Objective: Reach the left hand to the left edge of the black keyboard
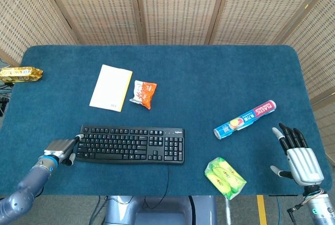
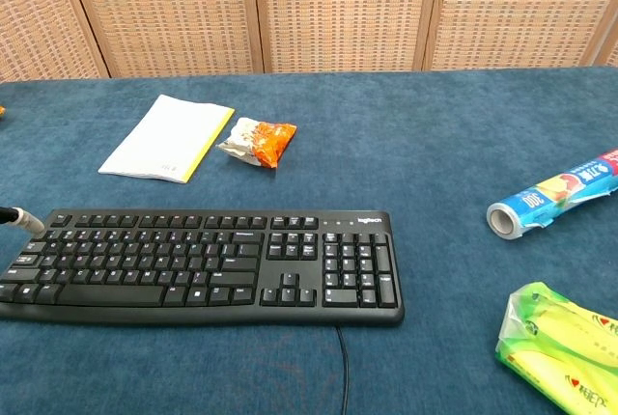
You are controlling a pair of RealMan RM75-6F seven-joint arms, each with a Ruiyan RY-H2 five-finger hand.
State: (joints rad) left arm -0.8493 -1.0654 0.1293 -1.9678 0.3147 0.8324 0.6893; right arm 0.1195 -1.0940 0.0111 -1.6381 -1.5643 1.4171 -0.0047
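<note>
The black keyboard lies near the table's front edge, left of centre, and fills the lower left of the chest view. My left hand lies low on the cloth right beside the keyboard's left edge, holding nothing. One fingertip touches the upper left corner, and it alone shows in the chest view. My right hand hovers above the table at the front right with its fingers spread and nothing in it; the chest view does not show it.
A white and yellow notebook and an orange snack packet lie behind the keyboard. A blue plastic-wrap roll and a green packet lie to the right. A gold snack bar sits at the table's left edge.
</note>
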